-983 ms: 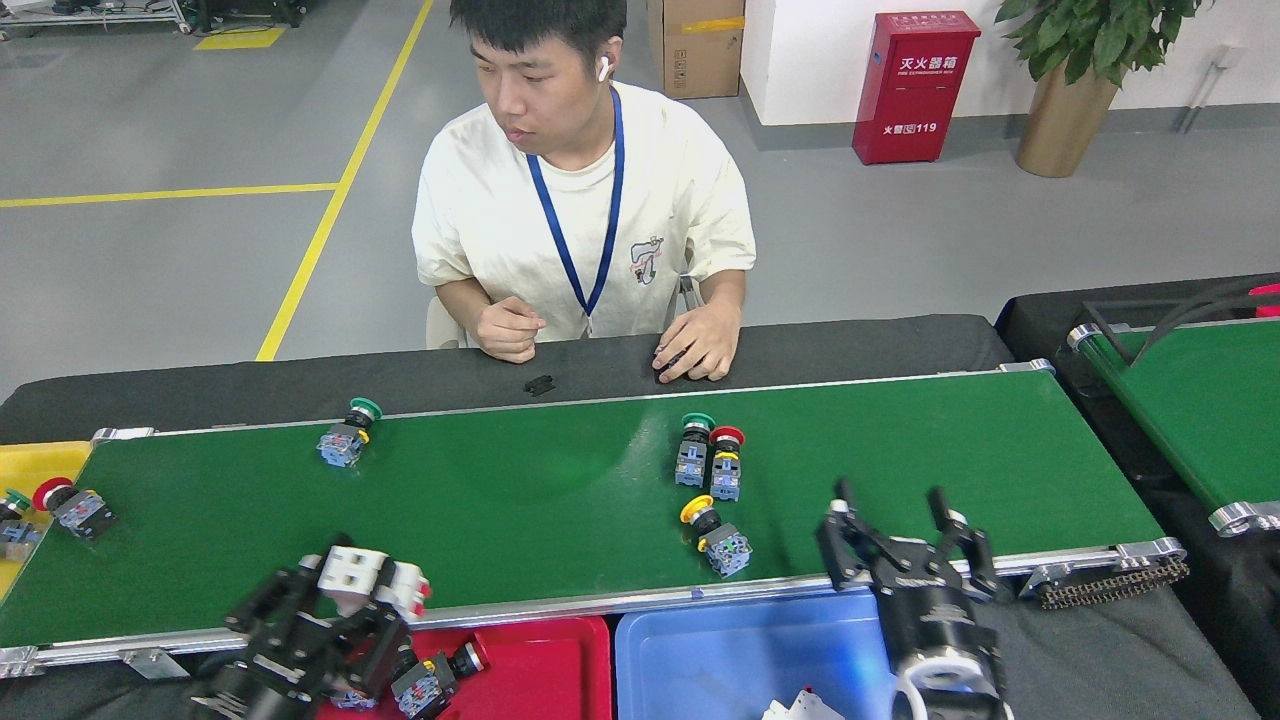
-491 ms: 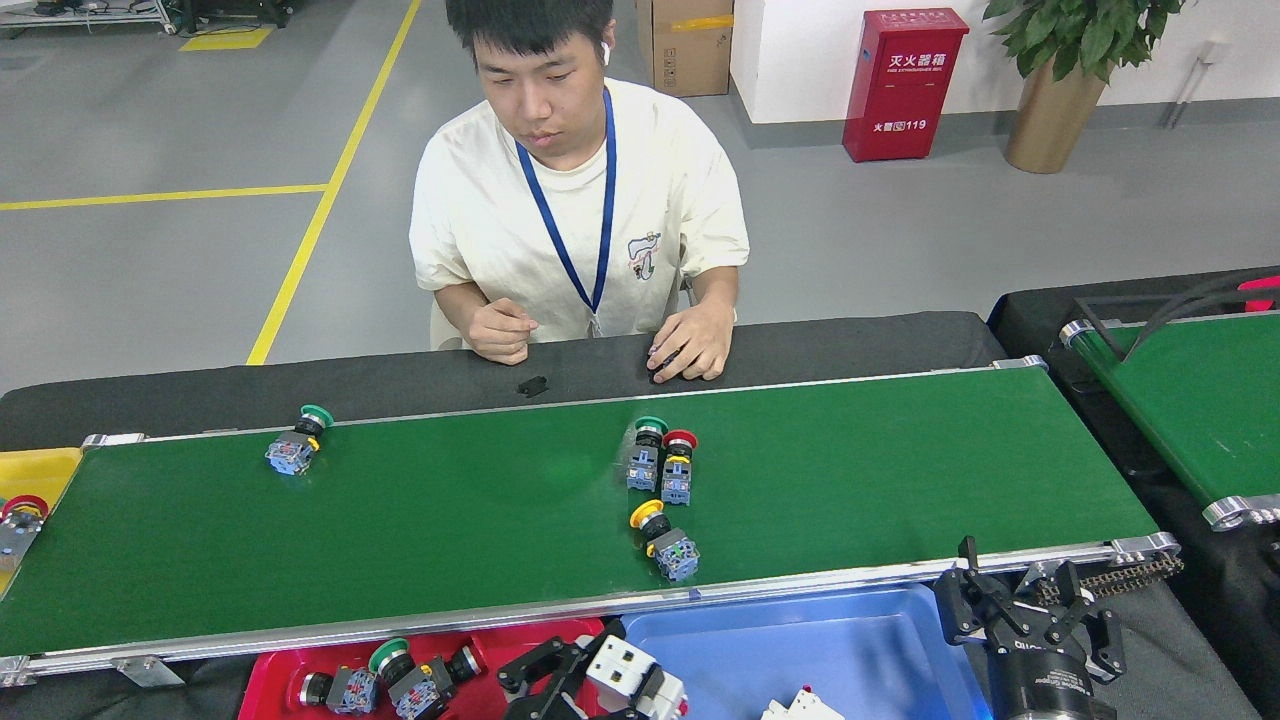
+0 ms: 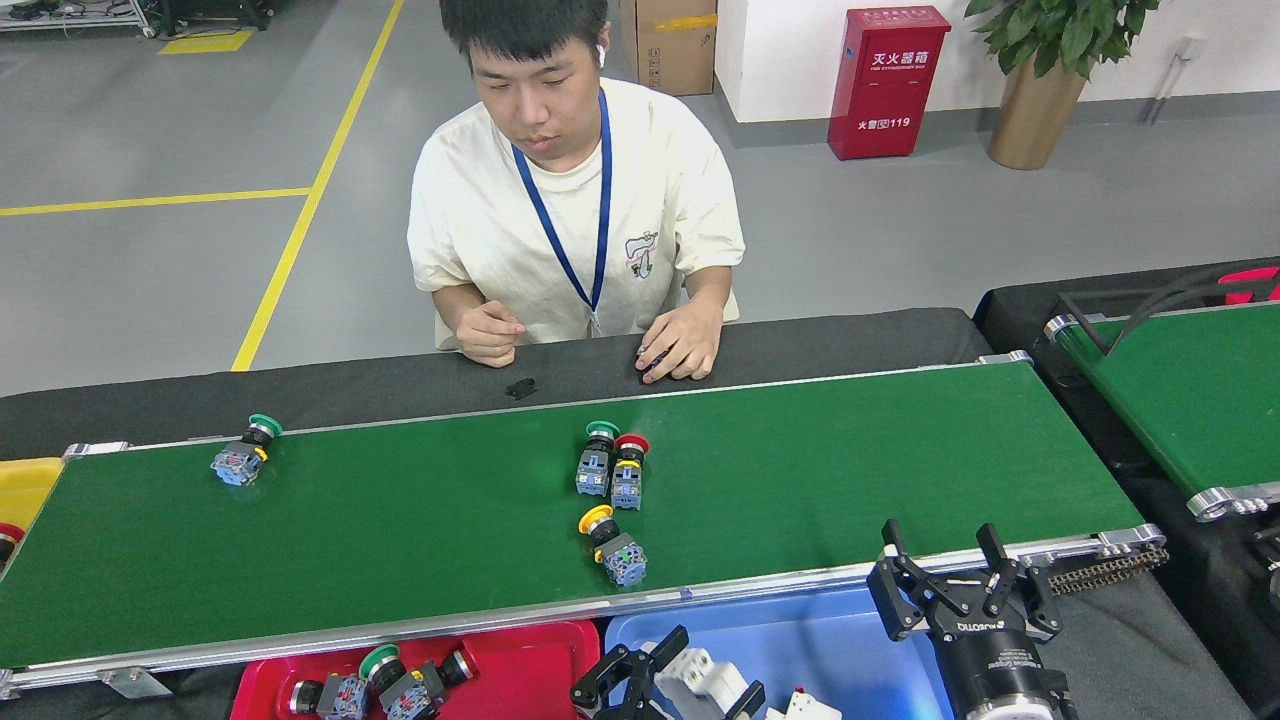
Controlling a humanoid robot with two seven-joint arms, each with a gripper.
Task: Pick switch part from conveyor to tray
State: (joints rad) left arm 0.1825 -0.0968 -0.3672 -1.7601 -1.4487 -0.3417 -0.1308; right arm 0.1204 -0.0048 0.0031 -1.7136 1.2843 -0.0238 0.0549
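The conveyor (image 3: 800, 450) carries several switch parts: a green-capped one (image 3: 245, 452) at far left, a green-capped (image 3: 597, 458) and a red-capped one (image 3: 628, 470) side by side mid-belt, and a yellow-capped one (image 3: 612, 545) near the front rail. At the bottom edge my left gripper (image 3: 680, 685) hangs over the blue tray (image 3: 820, 640), wide open at a white switch part (image 3: 700, 672). My right gripper (image 3: 938, 540) stands open and empty over the front rail at the blue tray's right end. The red tray (image 3: 530, 660) holds several capped switches (image 3: 380, 688).
A person sits behind the belt with a hand (image 3: 680, 345) on the black table edge, near a small black piece (image 3: 520, 388). A yellow bin (image 3: 25, 485) stands at the belt's left end. A second green belt (image 3: 1190, 400) lies at right. Another white part (image 3: 810, 705) lies in the blue tray.
The belt carried the switch parts leftward. My left gripper moved right, from the red tray to over the blue tray, with the white part. My right gripper dropped back, then rose toward the rail.
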